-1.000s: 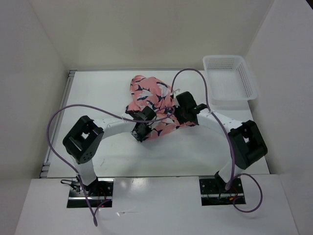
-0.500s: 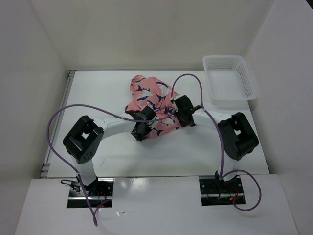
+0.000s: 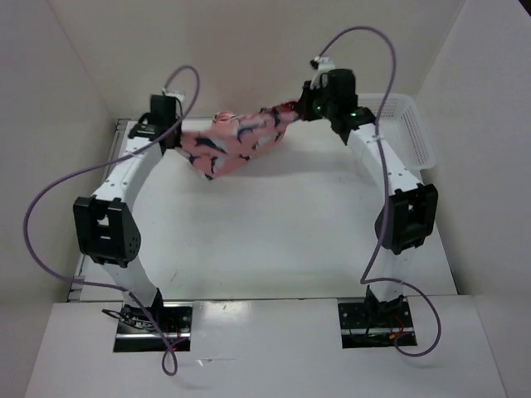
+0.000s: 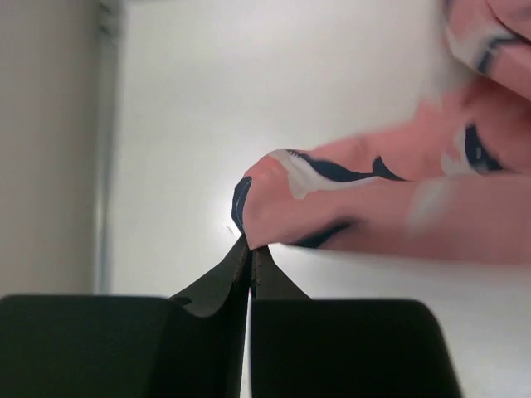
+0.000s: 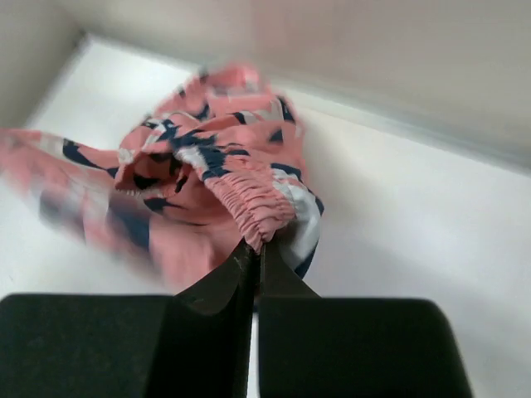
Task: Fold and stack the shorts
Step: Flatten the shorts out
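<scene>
Shorts: the shorts [image 3: 235, 143] hang stretched between the two grippers over the far edge of the table [image 3: 274, 240], left of its far right corner. The cloth sags in the middle, and I cannot tell whether its lowest fold touches the surface.
Left gripper: the left gripper [image 3: 178, 137] is clenched on a corner of the fabric. In the left wrist view the fingertips [image 4: 264, 267] meet with only a thin edge of cloth between them.
Right gripper: the right gripper [image 3: 297, 109] pinches the gathered elastic waistband. In the right wrist view the cloth bunches just above the closed tips.
Basket: the white basket [image 3: 419, 137] sits at the far right corner, partly behind the right arm and apart from the cloth.
Step in hand: probably spreading the garment flat before the first fold.
How to do it well: draw the two grippers apart evenly until the sag goes, with both pinches at the same height. Then lower toward the middle of the table, letting the hanging edge land first and dragging gently toward the near edge so the cloth lays out smooth.
Watch for: the left grip looks shallow, so a hard pull could slip that corner free. The bunching at the right side may be a twist that needs shaking out.
</scene>
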